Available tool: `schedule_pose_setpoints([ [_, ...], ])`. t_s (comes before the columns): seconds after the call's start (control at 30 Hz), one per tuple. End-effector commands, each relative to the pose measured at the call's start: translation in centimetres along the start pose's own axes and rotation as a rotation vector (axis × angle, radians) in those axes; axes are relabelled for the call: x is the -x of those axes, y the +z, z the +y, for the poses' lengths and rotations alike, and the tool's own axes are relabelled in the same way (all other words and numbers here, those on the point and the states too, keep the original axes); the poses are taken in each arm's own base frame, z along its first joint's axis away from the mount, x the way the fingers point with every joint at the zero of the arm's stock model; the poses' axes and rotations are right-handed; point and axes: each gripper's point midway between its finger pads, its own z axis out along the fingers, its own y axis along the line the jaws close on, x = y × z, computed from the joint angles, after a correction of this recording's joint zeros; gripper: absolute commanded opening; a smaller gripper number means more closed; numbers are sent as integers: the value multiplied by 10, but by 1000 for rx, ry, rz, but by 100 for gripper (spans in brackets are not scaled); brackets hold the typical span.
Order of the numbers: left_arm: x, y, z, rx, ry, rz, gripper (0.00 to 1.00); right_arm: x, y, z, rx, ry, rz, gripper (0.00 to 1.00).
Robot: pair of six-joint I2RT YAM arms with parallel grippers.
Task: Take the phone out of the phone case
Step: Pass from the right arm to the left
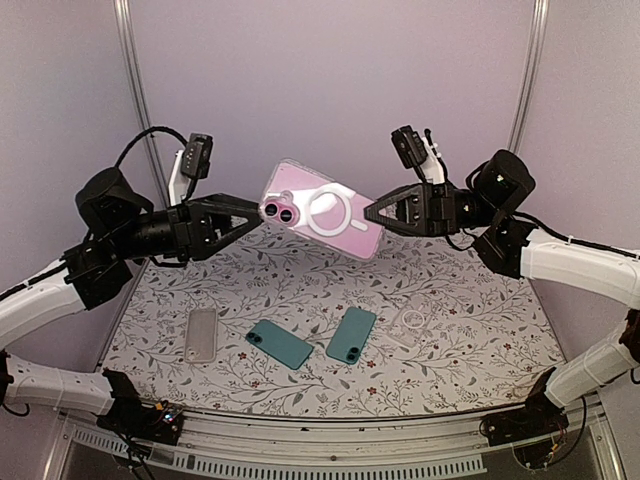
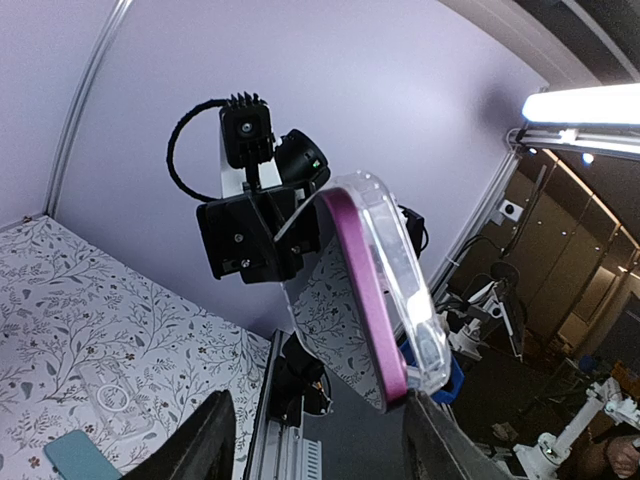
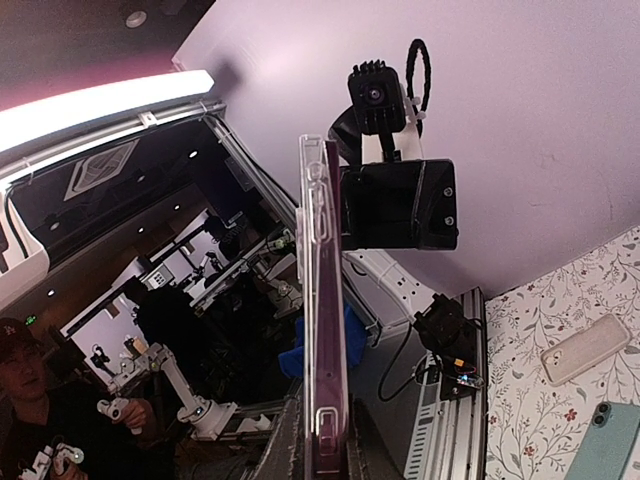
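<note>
You are at the separating step: the phone (image 1: pixel 290 185) is already partly out of the clear phone case (image 3: pixel 312 300), and both are held in the air above the counter (image 1: pixel 450 350), between the two arms. The right gripper (image 1: pixel 372 212) has its jaws closed thin on the end of the phone case far from the lenses. The left gripper (image 1: pixel 255 215) is at the lens end. Its jaws stand apart around that end, but whether they already press on it you cannot tell from these views. The long axis runs almost level from one gripper to the other, with the right end a little lower. The lenses point toward the left arm and the pink back faces up to the top camera, so the screen looks downward. I judge the next move needs a firm hold by the right jaws on the case alone, while the left side pushes the phone the rest of the way out. Take care, because a slip here would drop the phone onto the counter.
</note>
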Motion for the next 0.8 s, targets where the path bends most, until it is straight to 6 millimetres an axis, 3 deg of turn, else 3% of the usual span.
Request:
schedule_pose_setpoints([
  [0.0, -3, 6, 4, 5, -1, 0, 57, 14, 3, 13, 19, -70, -33, 0],
  [0.77, -13, 16, 15, 22, -35, 17, 51, 8, 12, -5, -34, -40, -10, 0],
])
